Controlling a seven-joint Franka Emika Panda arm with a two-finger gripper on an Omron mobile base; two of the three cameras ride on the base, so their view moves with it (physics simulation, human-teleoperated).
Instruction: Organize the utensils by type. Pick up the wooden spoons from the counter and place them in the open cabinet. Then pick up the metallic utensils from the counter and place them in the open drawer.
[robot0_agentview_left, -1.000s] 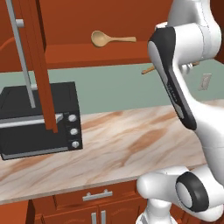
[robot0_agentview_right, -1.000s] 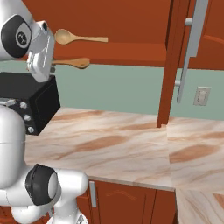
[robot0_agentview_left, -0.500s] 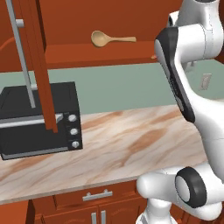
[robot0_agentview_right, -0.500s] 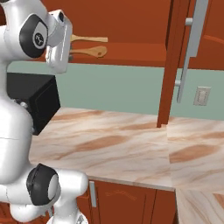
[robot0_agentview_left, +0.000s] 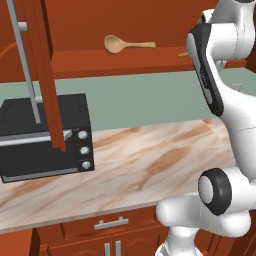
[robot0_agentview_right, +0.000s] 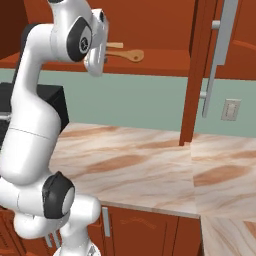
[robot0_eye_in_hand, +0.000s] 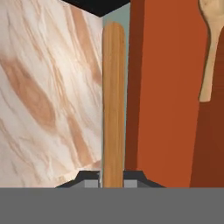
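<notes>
Carrying the second spoon (robot0_eye_in_hand: 113, 105), pinched in the gripper (robot0_eye_in_hand: 113, 177), toward the cabinet shelf (robot0_agentview_left: 125, 62) at frame top, where one spoon (robot0_agentview_left: 116, 44) lies.

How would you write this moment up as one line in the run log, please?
stage: wooden spoons to cabinet | pincer: shut on second wooden spoon, raised at shelf height | first wooden spoon: already lying on cabinet shelf

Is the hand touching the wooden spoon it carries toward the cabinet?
Touching. In the hand view the wooden spoon has its handle running straight down between the fingertips of the hand, which is closed on it with no gap showing.
</notes>
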